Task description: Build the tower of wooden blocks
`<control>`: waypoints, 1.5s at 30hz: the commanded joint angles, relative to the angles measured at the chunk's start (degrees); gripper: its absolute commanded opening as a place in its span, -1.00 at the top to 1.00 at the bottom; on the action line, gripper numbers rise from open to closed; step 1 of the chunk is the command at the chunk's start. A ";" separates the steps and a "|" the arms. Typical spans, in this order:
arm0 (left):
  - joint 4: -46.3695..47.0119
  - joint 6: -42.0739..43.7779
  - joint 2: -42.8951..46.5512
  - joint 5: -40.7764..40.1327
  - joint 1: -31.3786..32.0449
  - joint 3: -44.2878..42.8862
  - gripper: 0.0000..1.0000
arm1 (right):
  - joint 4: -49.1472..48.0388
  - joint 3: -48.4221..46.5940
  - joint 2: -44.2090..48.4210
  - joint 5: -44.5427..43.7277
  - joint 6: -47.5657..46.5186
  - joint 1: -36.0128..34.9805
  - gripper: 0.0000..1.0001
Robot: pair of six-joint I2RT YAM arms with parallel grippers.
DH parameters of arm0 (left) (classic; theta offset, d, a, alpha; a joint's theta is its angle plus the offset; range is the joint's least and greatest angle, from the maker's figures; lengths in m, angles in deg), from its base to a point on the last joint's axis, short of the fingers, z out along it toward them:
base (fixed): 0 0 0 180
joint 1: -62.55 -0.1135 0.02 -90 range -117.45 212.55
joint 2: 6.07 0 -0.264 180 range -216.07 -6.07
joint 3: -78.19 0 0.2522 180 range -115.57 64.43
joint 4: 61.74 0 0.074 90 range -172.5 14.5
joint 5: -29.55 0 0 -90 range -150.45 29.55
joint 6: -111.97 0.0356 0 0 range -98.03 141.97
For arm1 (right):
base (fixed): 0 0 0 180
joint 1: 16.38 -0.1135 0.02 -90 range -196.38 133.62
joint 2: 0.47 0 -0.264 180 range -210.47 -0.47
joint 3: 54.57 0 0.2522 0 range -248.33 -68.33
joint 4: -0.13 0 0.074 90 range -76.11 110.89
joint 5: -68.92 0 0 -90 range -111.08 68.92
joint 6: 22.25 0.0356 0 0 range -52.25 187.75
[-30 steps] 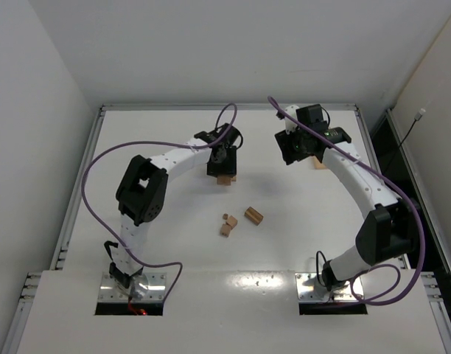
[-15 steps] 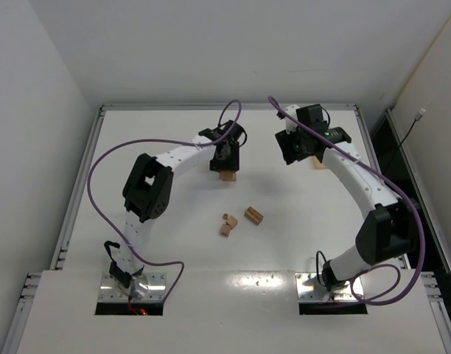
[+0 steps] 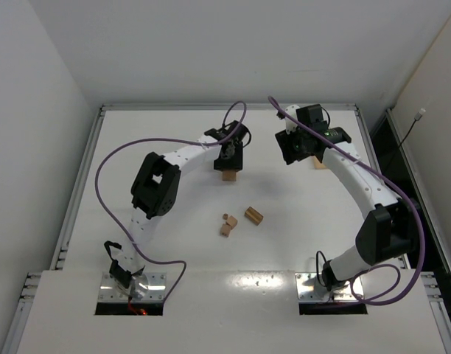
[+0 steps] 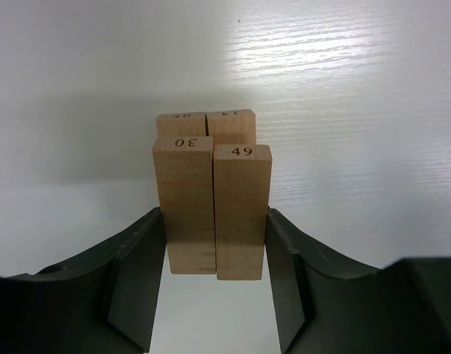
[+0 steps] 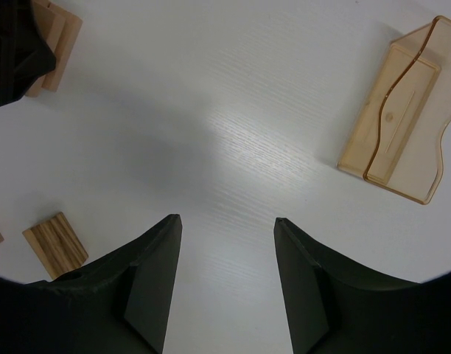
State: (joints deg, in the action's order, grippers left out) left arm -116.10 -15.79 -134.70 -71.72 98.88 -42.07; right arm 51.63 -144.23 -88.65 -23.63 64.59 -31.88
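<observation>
In the left wrist view my left gripper (image 4: 214,225) is shut on two light wooden planks, marked 30 (image 4: 183,199) and 49 (image 4: 242,206), side by side between the jaws. Two more planks (image 4: 229,125) lie right behind or under them, only their ends showing. In the top view that gripper (image 3: 229,158) is at the table's middle back over the plank stack (image 3: 228,175). A stubby wooden block and three tiny pieces (image 3: 227,225) lie loose nearer the arms. My right gripper (image 5: 224,221) is open and empty above bare table.
A translucent amber plastic box (image 5: 402,140) lies at the right; in the top view it (image 3: 319,164) is mostly hidden behind the right arm. The right wrist view also shows the stubby block (image 5: 54,243) at lower left and the plank stack (image 5: 60,29) at top left.
The left arm has swung slightly right and farther back, carrying the planks a little with it. The right arm and the loose pieces have not moved.
</observation>
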 commanded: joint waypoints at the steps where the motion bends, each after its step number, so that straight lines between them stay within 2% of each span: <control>1: 0.61 0.32 -0.30 -0.86 0.58 -3.62 1.00 | -1.35 -1.09 0.21 0.00 0.87 0.21 -0.01; 19: 1.14 0.84 -1.97 -1.39 0.58 -3.01 1.00 | -1.35 -1.71 -0.85 0.52 0.87 0.21 -0.01; 22: 1.14 0.84 -2.49 -1.92 0.58 -2.49 0.90 | -1.35 -2.24 -0.85 0.52 0.87 0.21 -0.01; 26: 1.14 0.32 -2.49 -1.92 0.58 -1.96 0.88 | -1.35 -2.24 -1.38 0.52 0.87 0.21 -0.01; 29: 1.14 0.32 -2.49 -1.92 0.58 -1.96 0.78 | -1.35 -2.76 -1.38 0.52 0.87 0.21 -0.01; 33: 1.14 0.32 -3.02 -1.39 0.58 -1.96 0.55 | -1.35 -2.76 -1.91 1.05 0.87 0.21 -0.01; 36: 1.14 0.32 -3.02 -1.39 0.58 -1.96 0.32 | -1.35 -3.29 -1.91 1.05 0.87 0.21 -0.01; 37: 1.14 0.32 -3.02 -1.39 0.58 -1.96 0.17 | -1.35 -3.29 -2.43 1.05 0.87 0.21 -0.01; 40: 1.14 0.32 -3.54 -1.39 0.58 -1.96 -0.10 | -1.35 -3.29 -2.43 1.05 0.87 0.21 -0.01; 45: 1.75 0.84 -3.55 -0.86 0.58 -1.96 -0.36 | -1.35 -2.76 -2.43 1.05 0.87 0.21 -0.01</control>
State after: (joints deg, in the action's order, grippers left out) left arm -115.51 -15.11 -137.81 -72.55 98.88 -43.71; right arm 51.63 -144.89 -90.60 -23.39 64.59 -31.88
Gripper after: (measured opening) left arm 0.666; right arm 0.503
